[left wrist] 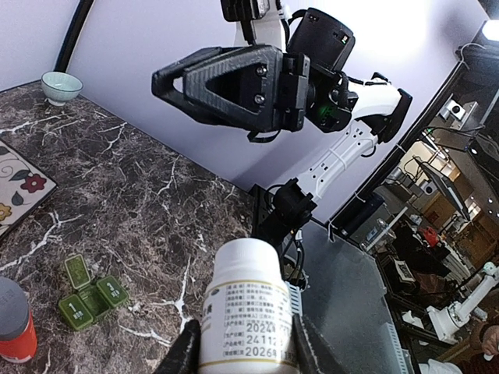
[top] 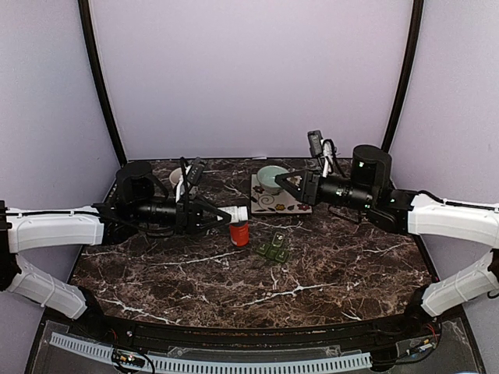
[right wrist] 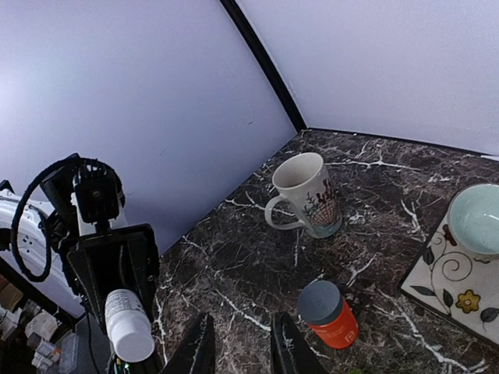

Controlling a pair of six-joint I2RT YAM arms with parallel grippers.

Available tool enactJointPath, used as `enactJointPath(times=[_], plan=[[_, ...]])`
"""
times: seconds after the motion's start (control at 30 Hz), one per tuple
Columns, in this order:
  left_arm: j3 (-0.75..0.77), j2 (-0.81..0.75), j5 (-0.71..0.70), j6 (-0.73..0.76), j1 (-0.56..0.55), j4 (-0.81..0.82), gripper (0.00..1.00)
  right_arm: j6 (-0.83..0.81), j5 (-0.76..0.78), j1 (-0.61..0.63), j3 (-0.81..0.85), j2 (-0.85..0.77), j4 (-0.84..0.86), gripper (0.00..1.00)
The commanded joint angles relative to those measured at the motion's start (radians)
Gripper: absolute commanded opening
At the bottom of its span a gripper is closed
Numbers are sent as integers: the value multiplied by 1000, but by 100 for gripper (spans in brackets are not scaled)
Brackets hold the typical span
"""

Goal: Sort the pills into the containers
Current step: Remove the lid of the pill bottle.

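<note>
**Mia:** What is the left tool (left wrist: 248,343) doing?

**Ben:** It is squeezing a white bottle (left wrist: 248,304). One finger presses each side of it. The bottle is up in the air, lying on its side, and it has a label with small writing.

**Mia:** And the right tool (right wrist: 243,347)?

**Ben:** Its two fingers are a little apart, and there is nothing between them. It is up in the air too, facing the left tool.

**Mia:** Where is the pill box (left wrist: 90,296)?

**Ben:** It lies flat on the dark stone surface (top: 327,273), about in the middle, between the two arms. It is small and dark green, with square parts joined together. I can see numbers on it. I cannot tell if the lids are open.

**Mia:** What is next to it?

**Ben:** A red bottle (right wrist: 327,313) with a grey cap stands up straight near it. They do not touch.

**Mia:** Anything else?

**Ben:** A pale mug (right wrist: 306,195) stands farther back, on the left arm's side. A light green bowl (right wrist: 477,220) sits on a flower mat (right wrist: 456,288) at the back, on the right arm's side.
</note>
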Motion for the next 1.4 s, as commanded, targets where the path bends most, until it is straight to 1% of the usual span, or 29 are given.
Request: enactJointPath(times=[0.0, 0.07, 0.17, 0.3, 0.37, 0.57, 0.97, 1.2, 1.37], plan=[[42, 27, 43, 32, 5, -4, 0, 145, -119, 33, -42, -36, 65, 28], [47, 42, 55, 30, 6, 3, 0, 173, -139, 57, -56, -38, 76, 30], [59, 68, 78, 26, 8, 14, 0, 221, -186, 71, -68, -35, 101, 39], [75, 96, 105, 22, 12, 23, 0, 255, -211, 86, -73, -27, 110, 48], [84, 105, 116, 22, 14, 25, 0, 269, -222, 90, -70, -16, 108, 51], [109, 126, 148, 21, 20, 22, 0, 314, -252, 101, -68, 34, 122, 52], [128, 146, 179, 19, 25, 17, 0, 343, -289, 115, -55, 89, 159, 56], [138, 159, 189, 13, 25, 27, 0, 345, -306, 119, -40, 114, 157, 56], [141, 165, 198, 9, 27, 29, 0, 348, -312, 119, -37, 118, 171, 51]])
